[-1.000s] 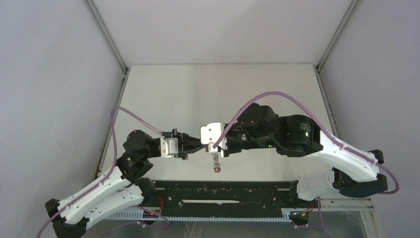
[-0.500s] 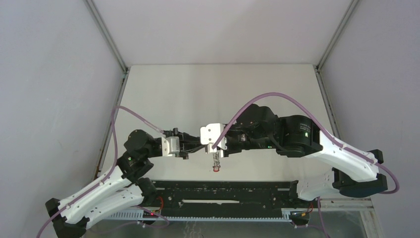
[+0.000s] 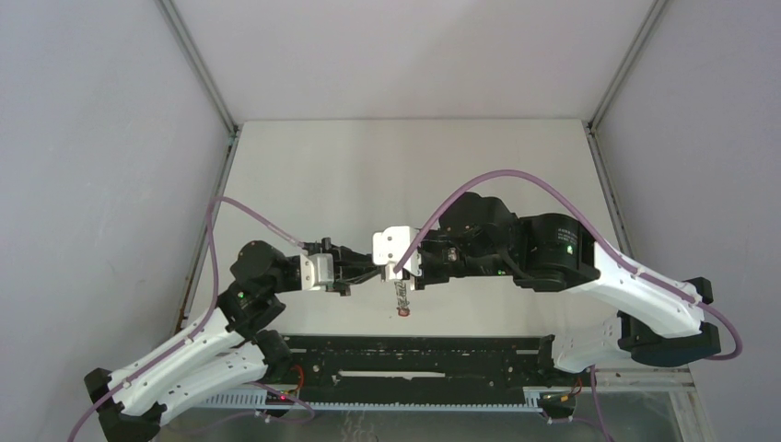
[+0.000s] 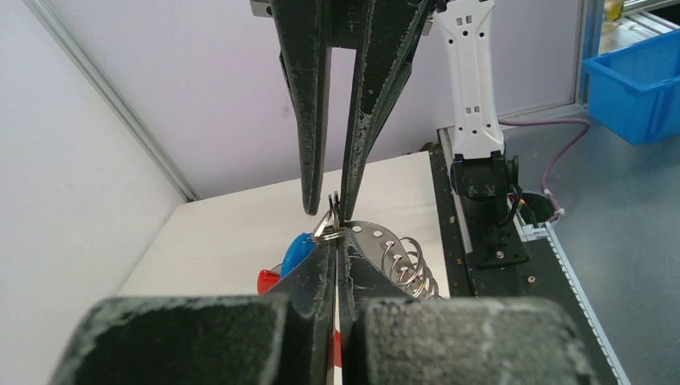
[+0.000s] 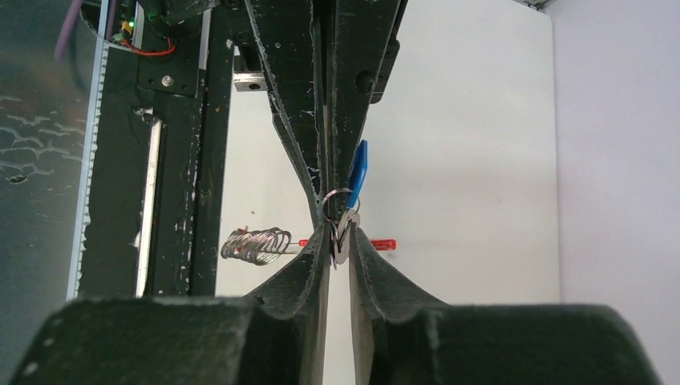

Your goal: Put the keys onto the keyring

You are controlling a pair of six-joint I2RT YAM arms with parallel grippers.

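My left gripper (image 4: 337, 237) is shut on a small silver ring (image 4: 329, 233) of the keyring. The keyring's perforated metal plate (image 4: 377, 237) and its cluster of rings (image 4: 409, 269) stick out to the right of the fingers. In the top view the keyring (image 3: 402, 299) hangs under the meeting grippers, red end (image 3: 402, 314) lowest. The blue-tagged key's tag (image 5: 358, 172) hangs at that ring. Its silver blade (image 5: 343, 234) sits between the tips of my right gripper (image 5: 341, 237), whose jaws stand narrowly apart. A red piece (image 4: 267, 281) shows behind the blue tag (image 4: 298, 250).
A black rail (image 3: 414, 354) runs along the table's near edge just below the keyring. The right arm's purple cable (image 3: 497, 175) arches over the table's middle. A blue bin (image 4: 641, 92) stands beyond the table in the left wrist view.
The right gripper's jaws closed and have parted a little again round the key. The hanging keyring has stayed in place. Both arms stay tip to tip.
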